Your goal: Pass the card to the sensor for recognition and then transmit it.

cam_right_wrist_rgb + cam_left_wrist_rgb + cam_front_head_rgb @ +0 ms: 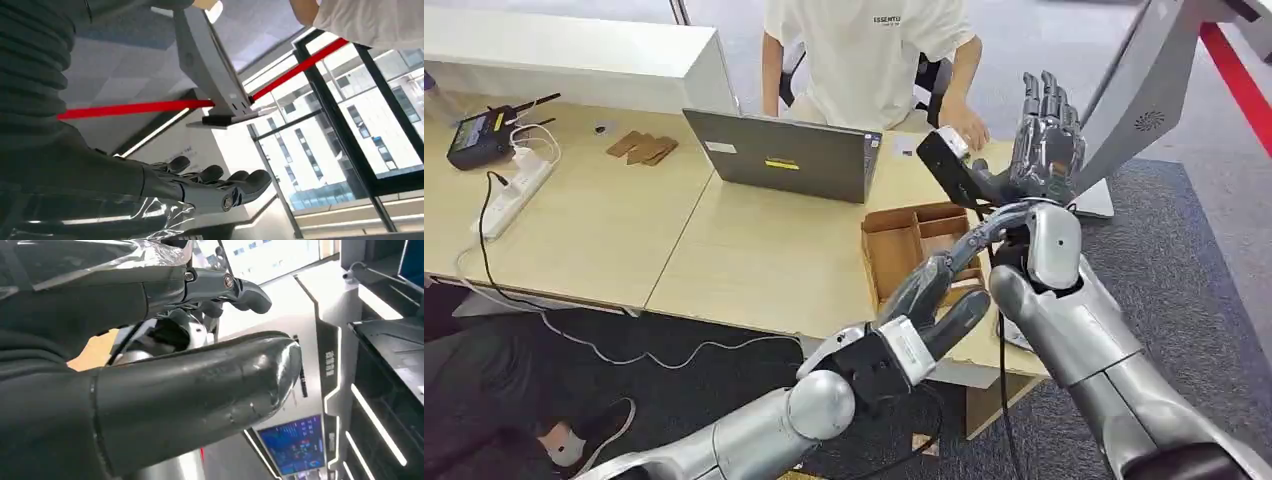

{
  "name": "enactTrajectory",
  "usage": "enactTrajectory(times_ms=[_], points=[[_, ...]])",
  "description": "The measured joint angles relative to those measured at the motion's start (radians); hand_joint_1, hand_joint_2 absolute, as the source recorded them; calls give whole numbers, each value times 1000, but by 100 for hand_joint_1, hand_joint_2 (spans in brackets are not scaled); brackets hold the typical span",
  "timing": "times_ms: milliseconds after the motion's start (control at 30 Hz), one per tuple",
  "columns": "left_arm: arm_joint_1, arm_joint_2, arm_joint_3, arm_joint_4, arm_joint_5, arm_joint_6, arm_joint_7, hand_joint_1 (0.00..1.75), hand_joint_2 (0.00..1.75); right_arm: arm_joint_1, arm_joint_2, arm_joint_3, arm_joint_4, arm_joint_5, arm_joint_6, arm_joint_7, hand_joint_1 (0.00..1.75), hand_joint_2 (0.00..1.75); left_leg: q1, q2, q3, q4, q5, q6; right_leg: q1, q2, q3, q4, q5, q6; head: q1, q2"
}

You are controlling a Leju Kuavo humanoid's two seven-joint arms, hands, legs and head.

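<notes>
My right hand (1046, 140) stands upright over the table's far right corner, fingers straight and nothing between them; the right wrist view shows those fingers (210, 182) stretched out bare. Its thumb points at a black box-shaped sensor (949, 168) on the table. A small white piece (952, 143) lies on top of the sensor, touching a person's hand (969, 127); I cannot tell whether it is the card. My left hand (924, 315) reaches up with fingers stretched toward my right wrist, holding nothing. Its thumb (200, 400) looms large in the left wrist view.
A person in a white shirt (864, 50) sits behind the table (754, 250). An open grey laptop (784, 155) stands mid-table, and a brown cardboard tray (904, 240) lies under my arms. A power strip (514, 185), cables and a black radio (479, 135) lie far left.
</notes>
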Motion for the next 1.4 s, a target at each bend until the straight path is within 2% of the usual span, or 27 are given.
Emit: enactTrajectory(times_ms=[133, 300, 467, 667, 800, 1000, 1200, 1400], points=[[19, 20, 13, -27, -39, 35, 35, 0, 0, 116, -41, -43, -184, -165, -55, -12, 0, 175, 0, 0, 0, 0, 0, 0, 0, 0, 0, 0, 0, 0, -1, 0], [47, 51, 30, -80, -90, 61, 84, 0, 0, 267, -100, -109, -385, -404, -106, -92, 0, 175, 0, 0, 0, 0, 0, 0, 0, 0, 0, 0, 0, 0, 0, 0], [67, 72, 47, -122, -111, 63, 104, 0, 0, 376, -134, -159, -515, -632, -144, -181, 0, 175, 0, 0, 0, 0, 0, 0, 0, 0, 0, 0, 0, 0, 0, 0], [78, 85, 52, -153, -120, 42, 105, 0, 0, 457, -152, -208, -621, -754, -195, -258, 0, 175, 0, 0, 0, 0, 0, 0, 0, 0, 0, 0, 0, 0, 0, 0], [86, 88, 63, -171, -143, 58, 85, 0, 0, 499, -156, -231, -666, -834, -214, -327, 0, 175, 0, 0, 0, 0, 0, 0, 0, 0, 0, 0, 0, 0, 0, 0], [91, 105, 96, -219, -179, 142, 78, 0, 0, 538, -159, -248, -757, -896, -222, -396, 0, 175, 0, 0, 0, 0, 0, 0, 0, 0, 0, 0, 0, 0, 0, 0], [82, 143, 163, -280, -170, 256, 108, 0, 0, 552, -148, -245, -836, -935, -222, -439, 0, 175, 0, 0, 0, 0, 0, 0, 0, 0, 1, 0, 0, 0, 0, 0], [76, 182, 235, -314, -104, 294, 126, 0, 0, 552, -141, -238, -865, -948, -222, -446, 0, 175, 0, 0, 0, 0, 0, 0, 0, 0, 1, 0, 0, 0, 0, 0]])
